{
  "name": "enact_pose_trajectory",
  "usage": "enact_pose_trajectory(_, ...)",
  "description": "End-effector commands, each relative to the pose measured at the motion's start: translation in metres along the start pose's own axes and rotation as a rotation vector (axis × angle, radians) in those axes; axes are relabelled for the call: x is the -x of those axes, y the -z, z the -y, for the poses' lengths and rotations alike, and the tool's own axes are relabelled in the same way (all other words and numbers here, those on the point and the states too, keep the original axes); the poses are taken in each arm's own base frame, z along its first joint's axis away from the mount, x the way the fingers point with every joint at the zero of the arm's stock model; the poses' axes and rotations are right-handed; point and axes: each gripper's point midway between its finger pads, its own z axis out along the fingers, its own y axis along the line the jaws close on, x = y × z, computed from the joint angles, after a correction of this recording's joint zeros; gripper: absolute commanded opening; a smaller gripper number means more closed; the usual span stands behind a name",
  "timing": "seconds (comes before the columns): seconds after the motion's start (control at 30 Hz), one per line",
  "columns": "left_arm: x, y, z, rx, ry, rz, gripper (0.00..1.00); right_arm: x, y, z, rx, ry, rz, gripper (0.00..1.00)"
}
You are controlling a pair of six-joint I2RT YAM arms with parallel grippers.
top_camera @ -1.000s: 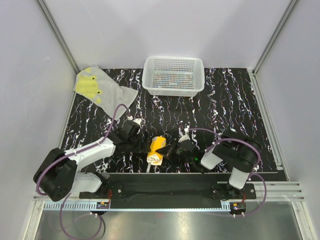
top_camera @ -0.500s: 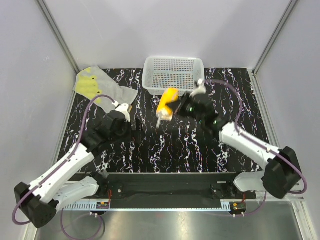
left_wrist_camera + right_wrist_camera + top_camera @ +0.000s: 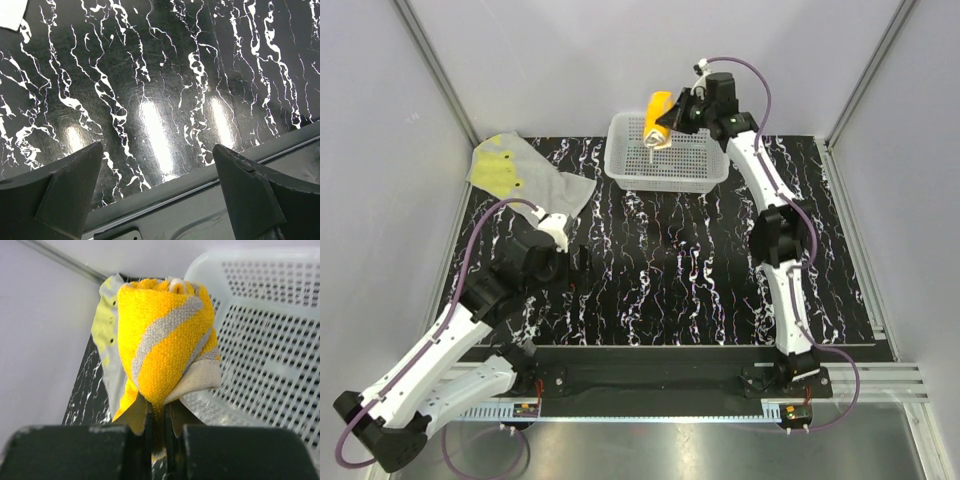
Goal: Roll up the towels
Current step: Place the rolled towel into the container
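Note:
The orange towel (image 3: 659,116) is rolled into a tight bundle with grey-white stripes (image 3: 165,337). My right gripper (image 3: 675,118) is shut on its lower end and holds it in the air over the left part of the white basket (image 3: 705,175). The grey towel with yellow-green blotches (image 3: 520,175) lies flat at the far left corner of the table, and part of it shows behind the roll (image 3: 106,335). My left gripper (image 3: 572,262) hangs open over bare table at the left, its fingers (image 3: 65,190) wide apart with nothing between them.
The white perforated basket (image 3: 270,335) stands at the back centre against the wall. Grey walls close in the left, right and back sides. A metal rail (image 3: 650,360) runs along the near edge by the arm bases.
My right arm has carried the rolled orange towel from the near centre of the table up and back to above the basket. My left arm has drawn back to the left, its gripper opened wider.

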Motion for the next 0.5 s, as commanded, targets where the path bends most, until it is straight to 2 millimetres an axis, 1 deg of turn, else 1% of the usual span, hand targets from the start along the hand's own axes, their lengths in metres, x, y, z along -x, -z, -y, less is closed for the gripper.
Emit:
enact_pose_trajectory(0.0, 0.007, -0.003, 0.004, -0.036, -0.035, 0.033, 0.99, 0.003, -0.012, 0.02, 0.083, -0.038, -0.072, 0.0)
enact_pose_trajectory(0.03, 0.007, -0.004, 0.004, -0.038, -0.038, 0.034, 0.99, -0.012, -0.03, 0.045, 0.079, -0.08, -0.094, 0.0)
enact_pose_trajectory(0.07, 0.007, -0.006, 0.003, -0.037, -0.037, 0.036, 0.99, -0.009, -0.033, 0.052, 0.108, -0.101, -0.086, 0.0)
enact_pose_trajectory(0.1, 0.006, -0.007, 0.003, -0.036, -0.035, 0.034, 0.99, -0.011, -0.043, 0.063, 0.118, -0.132, -0.065, 0.0)
enact_pose_trajectory(0.13, 0.006, -0.008, 0.002, -0.036, -0.029, 0.037, 0.99, -0.012, -0.048, 0.071, 0.116, -0.147, -0.056, 0.0)
enact_pose_trajectory(0.17, 0.005, -0.009, 0.003, -0.041, -0.026, 0.035, 0.99, -0.017, -0.053, 0.076, 0.123, -0.15, -0.053, 0.0)
enact_pose_trajectory(0.2, 0.005, -0.01, 0.003, -0.042, -0.026, 0.033, 0.99, -0.016, -0.058, 0.079, 0.13, -0.156, -0.041, 0.0)
enact_pose_trajectory(0.23, 0.004, -0.01, 0.002, -0.04, -0.026, 0.031, 0.99, -0.029, -0.067, 0.088, 0.135, -0.177, -0.063, 0.0)
enact_pose_trajectory(0.27, 0.005, -0.011, 0.002, -0.042, -0.025, 0.036, 0.99, -0.036, -0.073, 0.091, 0.14, -0.193, -0.072, 0.0)
enact_pose_trajectory(0.3, 0.006, -0.01, 0.003, -0.044, -0.024, 0.039, 0.99, -0.037, -0.077, 0.088, 0.147, -0.204, -0.07, 0.0)
enact_pose_trajectory(0.33, 0.005, -0.011, 0.003, -0.045, -0.024, 0.037, 0.99, -0.051, -0.085, 0.096, 0.145, -0.218, -0.089, 0.0)
enact_pose_trajectory(0.37, 0.005, -0.011, 0.003, -0.046, -0.022, 0.039, 0.99, -0.056, -0.089, 0.097, 0.146, -0.222, -0.094, 0.0)
enact_pose_trajectory(0.4, 0.005, -0.012, 0.002, -0.043, -0.021, 0.038, 0.99, -0.065, -0.095, 0.093, 0.154, -0.223, -0.105, 0.01)
enact_pose_trajectory(0.43, 0.006, -0.012, 0.001, -0.04, -0.019, 0.037, 0.99, -0.074, -0.099, 0.096, 0.154, -0.233, -0.119, 0.01)
enact_pose_trajectory(0.47, 0.005, -0.013, 0.0, -0.037, -0.017, 0.035, 0.99, -0.078, -0.102, 0.095, 0.16, -0.236, -0.122, 0.03)
